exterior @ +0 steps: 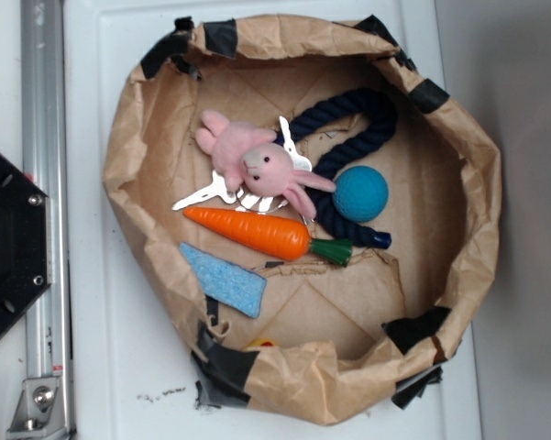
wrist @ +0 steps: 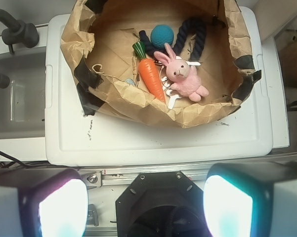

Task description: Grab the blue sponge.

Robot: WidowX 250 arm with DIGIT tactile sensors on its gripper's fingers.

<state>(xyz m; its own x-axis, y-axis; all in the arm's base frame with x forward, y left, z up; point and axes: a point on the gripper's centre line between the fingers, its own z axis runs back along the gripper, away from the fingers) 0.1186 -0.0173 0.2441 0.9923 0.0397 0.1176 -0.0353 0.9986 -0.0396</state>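
Gripper (wrist: 146, 207): seen only in wrist view, two pale glowing fingers (wrist: 64, 207) at the bottom corners, spread wide apart, nothing between them; parked well short of the bag, above the black base plate (wrist: 158, 207). Brown paper bag (exterior: 477, 183): rolled-down rim patched with black tape, set on a white lid (wrist: 153, 140), ahead of the spread fingers. Blue sponge (exterior: 224, 280): flat, light blue, speckled slab, lying on the bag floor by the wall nearest the gripper, angled, just beside the carrot without clear contact; almost hidden in wrist view, only a small blue sliver (wrist: 130, 82) above the folded rim, ahead and slightly left of the gripper. Orange toy carrot (wrist: 151, 78): green top pointing away from the gripper, immediately to the right of the sponge. Pink plush rabbit (wrist: 183, 76): resting over white plastic pieces (exterior: 206, 194), to the right of the carrot. Teal ball (wrist: 162, 35): farther off, touching the navy rope loop (wrist: 197, 37) at the far side of the bag.
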